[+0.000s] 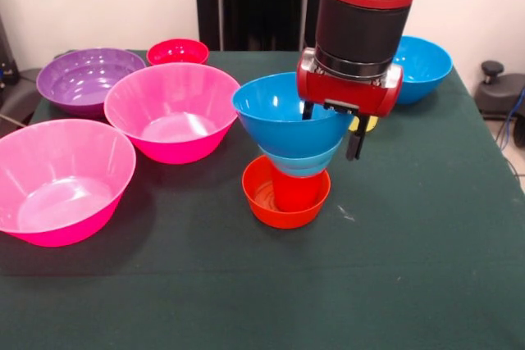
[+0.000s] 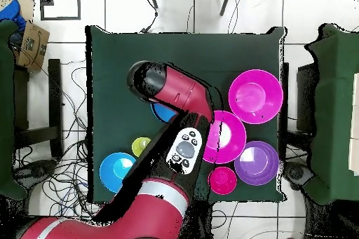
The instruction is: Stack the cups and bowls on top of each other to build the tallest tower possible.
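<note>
Centrally, tower (image 1: 289, 157), blue bowl topmost, upright

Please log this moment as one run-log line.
tower: orange bowl, red cup, light-blue bowl, large blue bowl on top | pincer: at top bowl's rim, open | yellow cup: unstacked

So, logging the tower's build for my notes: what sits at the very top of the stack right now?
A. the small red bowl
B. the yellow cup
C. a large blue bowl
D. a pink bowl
C: the large blue bowl is the tower's top piece, above the light-blue bowl and red cup.
</note>
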`<action>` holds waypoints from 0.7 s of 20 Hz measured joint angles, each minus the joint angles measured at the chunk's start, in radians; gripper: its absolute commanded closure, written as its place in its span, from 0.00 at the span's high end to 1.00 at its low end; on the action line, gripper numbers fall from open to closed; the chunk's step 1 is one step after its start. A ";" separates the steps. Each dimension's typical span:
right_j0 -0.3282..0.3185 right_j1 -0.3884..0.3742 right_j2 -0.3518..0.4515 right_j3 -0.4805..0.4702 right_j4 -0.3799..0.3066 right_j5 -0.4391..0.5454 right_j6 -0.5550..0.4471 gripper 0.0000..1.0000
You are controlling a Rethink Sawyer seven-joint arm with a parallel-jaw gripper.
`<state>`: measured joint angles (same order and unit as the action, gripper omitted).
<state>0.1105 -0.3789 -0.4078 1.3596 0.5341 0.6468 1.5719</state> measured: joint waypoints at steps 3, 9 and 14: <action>0.001 -0.001 -0.006 -0.009 0.000 0.013 0.000 1.00; 0.001 -0.003 -0.008 -0.023 0.000 0.019 0.000 1.00; 0.001 -0.004 -0.008 -0.041 0.000 0.019 0.000 1.00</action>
<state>0.1111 -0.3826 -0.4161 1.3188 0.5341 0.6655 1.5719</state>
